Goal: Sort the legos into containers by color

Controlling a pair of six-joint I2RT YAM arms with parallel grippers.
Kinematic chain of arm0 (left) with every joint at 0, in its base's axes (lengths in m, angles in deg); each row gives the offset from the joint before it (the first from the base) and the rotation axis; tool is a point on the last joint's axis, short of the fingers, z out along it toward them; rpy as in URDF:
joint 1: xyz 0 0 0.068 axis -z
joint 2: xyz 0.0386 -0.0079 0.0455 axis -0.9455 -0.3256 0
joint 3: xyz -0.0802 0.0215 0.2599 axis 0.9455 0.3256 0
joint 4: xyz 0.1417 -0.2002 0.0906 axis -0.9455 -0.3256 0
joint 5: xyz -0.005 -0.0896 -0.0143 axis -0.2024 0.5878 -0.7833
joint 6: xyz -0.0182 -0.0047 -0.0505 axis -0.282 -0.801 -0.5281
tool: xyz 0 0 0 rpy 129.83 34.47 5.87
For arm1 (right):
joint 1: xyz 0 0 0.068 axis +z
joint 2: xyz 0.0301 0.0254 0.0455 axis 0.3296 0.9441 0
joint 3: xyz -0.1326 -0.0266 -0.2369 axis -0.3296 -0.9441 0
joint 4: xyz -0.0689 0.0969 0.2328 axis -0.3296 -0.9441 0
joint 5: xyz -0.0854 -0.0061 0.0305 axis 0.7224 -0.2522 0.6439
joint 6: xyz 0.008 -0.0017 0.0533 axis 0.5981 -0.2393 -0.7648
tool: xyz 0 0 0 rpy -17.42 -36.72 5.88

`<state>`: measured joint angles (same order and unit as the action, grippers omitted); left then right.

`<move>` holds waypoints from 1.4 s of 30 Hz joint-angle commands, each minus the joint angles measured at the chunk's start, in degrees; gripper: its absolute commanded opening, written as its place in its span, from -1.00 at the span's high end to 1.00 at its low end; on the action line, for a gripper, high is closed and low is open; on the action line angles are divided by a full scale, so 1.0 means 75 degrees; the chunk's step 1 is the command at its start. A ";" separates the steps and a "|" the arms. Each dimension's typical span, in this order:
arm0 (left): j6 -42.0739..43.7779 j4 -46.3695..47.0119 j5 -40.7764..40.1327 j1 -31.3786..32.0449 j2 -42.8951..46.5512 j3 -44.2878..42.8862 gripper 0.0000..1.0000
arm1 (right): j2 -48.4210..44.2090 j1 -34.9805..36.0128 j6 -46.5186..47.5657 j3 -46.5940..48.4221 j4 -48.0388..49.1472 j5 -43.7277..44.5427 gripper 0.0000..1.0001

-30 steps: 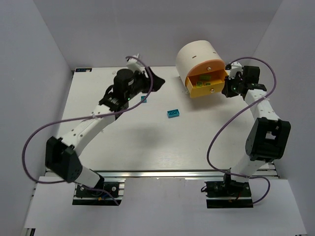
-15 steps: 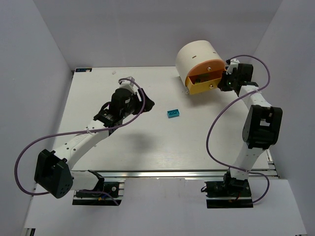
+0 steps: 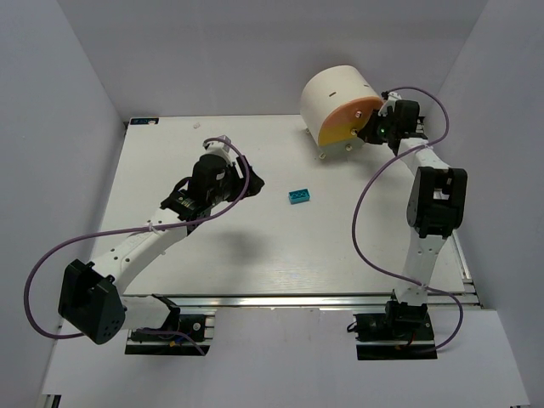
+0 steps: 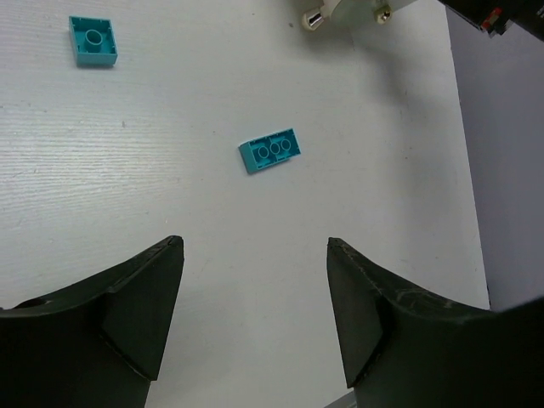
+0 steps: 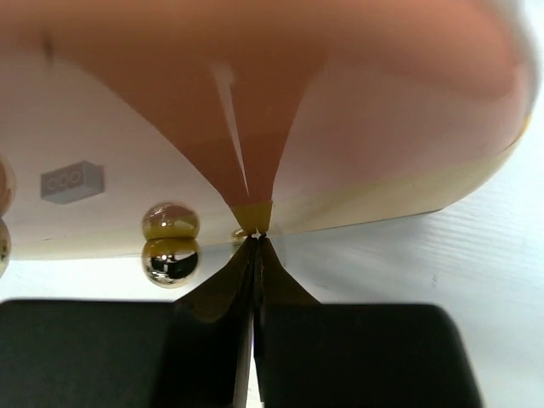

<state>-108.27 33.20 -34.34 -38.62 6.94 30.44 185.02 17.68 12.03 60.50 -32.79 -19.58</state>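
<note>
Left gripper (image 4: 255, 255): jaws spread, nothing held, hung above the table (image 3: 170, 255) left of its middle. The long cyan brick (image 4: 270, 151) is seen ahead of the open jaws, apart from them, near the table's middle. Its long axis runs nearly along the jaws' closing line, slightly tilted, so a wrist turn is judged likely. The left arm is nearer. Right gripper (image 5: 255, 242): fingers pressed together, tips against the drawer front (image 3: 353, 119) at the far edge.
</note>
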 commanded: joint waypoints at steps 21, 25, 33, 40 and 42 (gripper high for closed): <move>-0.0130 -0.0203 0.0029 0.0018 -0.0273 -0.0088 -0.57 | -0.0035 0.0091 -0.1082 -0.1218 0.1908 -0.0778 -0.08; -0.0119 -0.0286 0.0017 0.0018 -0.0343 -0.0123 -0.58 | 0.0400 0.0091 -0.1304 -0.0855 0.1978 -0.0778 -0.08; -0.0084 -0.0356 0.0029 0.0018 -0.0589 -0.0323 -0.58 | 0.0717 0.0150 -0.1434 -0.0690 0.2153 -0.0708 0.01; -0.0037 -0.0403 0.0052 0.0018 -0.0811 -0.0498 -0.58 | 0.0799 0.0126 -0.1645 -0.0912 0.2973 -0.0825 0.28; -0.0036 -0.0391 0.0052 0.0018 -0.0835 -0.0522 -0.58 | 0.0787 0.0138 -0.1703 -0.1017 0.3208 -0.0872 0.34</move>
<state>-108.88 30.32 -34.19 -38.62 0.78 29.11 190.83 18.32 0.51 52.57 -16.17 -25.22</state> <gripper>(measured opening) 0.789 0.348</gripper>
